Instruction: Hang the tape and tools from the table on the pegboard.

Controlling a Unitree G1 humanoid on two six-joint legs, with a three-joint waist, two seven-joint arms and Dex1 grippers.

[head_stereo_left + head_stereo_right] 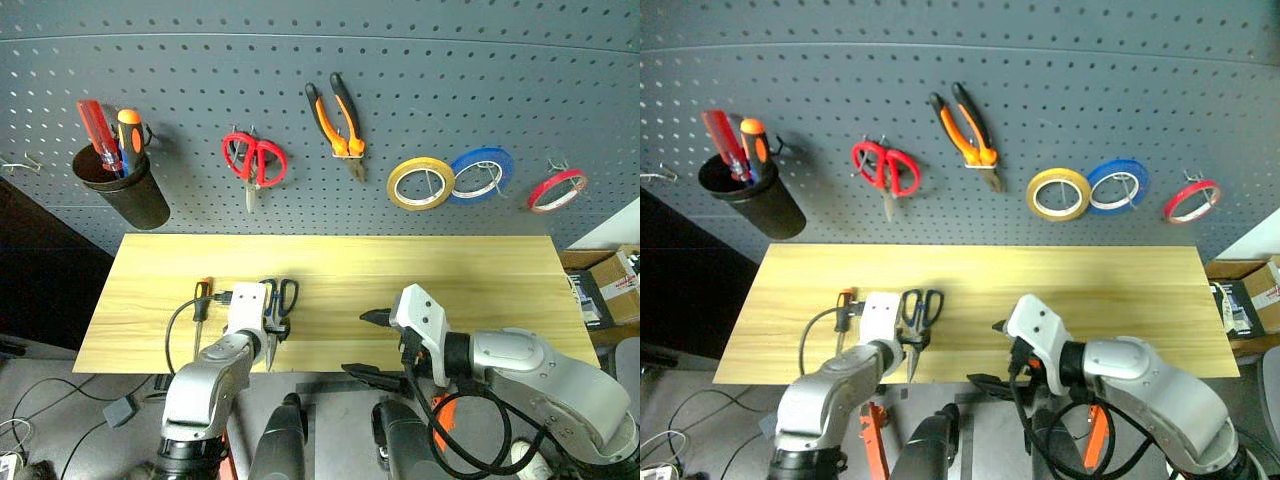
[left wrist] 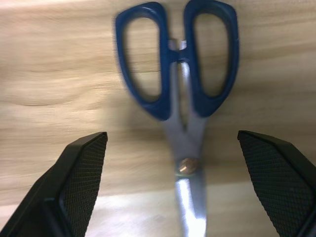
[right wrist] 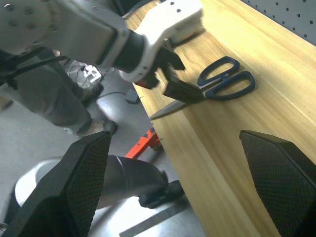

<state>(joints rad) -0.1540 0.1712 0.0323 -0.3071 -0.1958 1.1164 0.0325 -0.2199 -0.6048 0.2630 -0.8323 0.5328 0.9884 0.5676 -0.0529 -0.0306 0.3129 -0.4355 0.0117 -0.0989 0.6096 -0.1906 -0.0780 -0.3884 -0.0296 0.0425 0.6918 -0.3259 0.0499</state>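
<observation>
Between left fingers (image 2: 79, 182), scissors (image 2: 180, 94) (untouched)

arms: silver-grey shells | wrists: white housings | cables: black | gripper fingers (image 2: 81, 182): black, cross-hatched pads

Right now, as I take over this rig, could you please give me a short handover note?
Left gripper: open, low over the dark-handled scissors, one finger on each side of the blades; nothing held.
Right gripper: open, empty, over the near edge of the table.
Done: pliers and red tape hang on the pegboard.
Left: the scissors and the orange-and-black screwdriver lie on the table, near its left end; both must go on the board.
Not ours: red scissors, yellow roll and blue roll on hooks, and the cup holding two screwdrivers.
</observation>
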